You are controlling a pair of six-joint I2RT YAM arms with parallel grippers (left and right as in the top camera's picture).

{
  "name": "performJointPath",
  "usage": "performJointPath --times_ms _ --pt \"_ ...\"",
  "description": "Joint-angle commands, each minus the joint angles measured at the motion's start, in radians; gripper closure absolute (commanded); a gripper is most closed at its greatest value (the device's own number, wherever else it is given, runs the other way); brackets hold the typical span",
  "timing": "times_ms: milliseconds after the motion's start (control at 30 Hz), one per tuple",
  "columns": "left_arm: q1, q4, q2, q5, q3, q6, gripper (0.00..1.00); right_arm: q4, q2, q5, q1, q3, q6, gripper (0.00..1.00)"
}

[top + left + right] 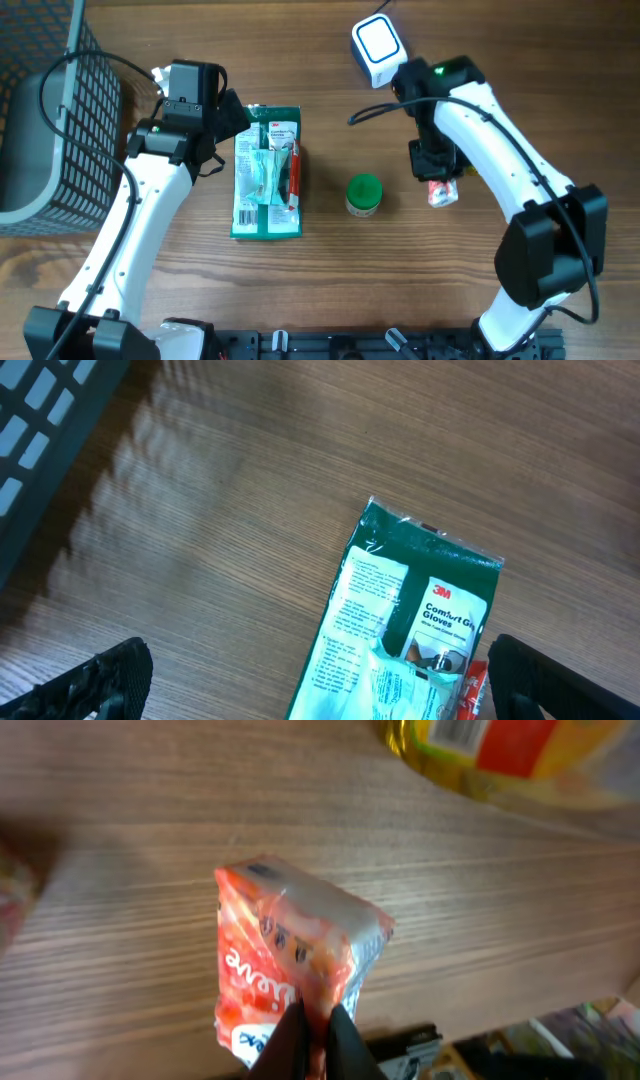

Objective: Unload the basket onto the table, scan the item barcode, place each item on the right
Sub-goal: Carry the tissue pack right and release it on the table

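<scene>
Red snack packet (290,960): pinched at one end by right gripper (318,1042), jaws closed tight on the wrapper; right of green-lidded jar (364,194), strip of wood between.
Left gripper (320,690): spread wide, holding nothing, over far edge of glove pack (267,172).
White scanner (377,42): far side, beyond right arm.

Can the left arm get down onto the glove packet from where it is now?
Probably yes. The left gripper hangs over the top end of the glove packet with jaws wide open, and nothing lies between. The jar sits clear to one side.
</scene>
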Motion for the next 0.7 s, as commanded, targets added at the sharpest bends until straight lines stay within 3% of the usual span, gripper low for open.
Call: performJointPath --times_ms 0,300,500,667 --pt "0.005 0.003 0.005 0.002 -0.003 0.016 0.0 0.053 0.006 0.081 -0.004 -0.093 0.027 0.96" --pt "0.005 0.003 0.005 0.002 -0.003 0.016 0.0 0.182 0.006 0.17 -0.004 -0.216 0.026 0.95" --pt "0.005 0.003 0.005 0.002 -0.003 0.015 0.0 0.212 0.006 0.169 -0.004 -0.216 0.014 0.59" --pt "0.005 0.003 0.005 0.002 -0.003 0.016 0.0 0.248 0.006 0.104 -0.004 -0.216 0.001 0.56"
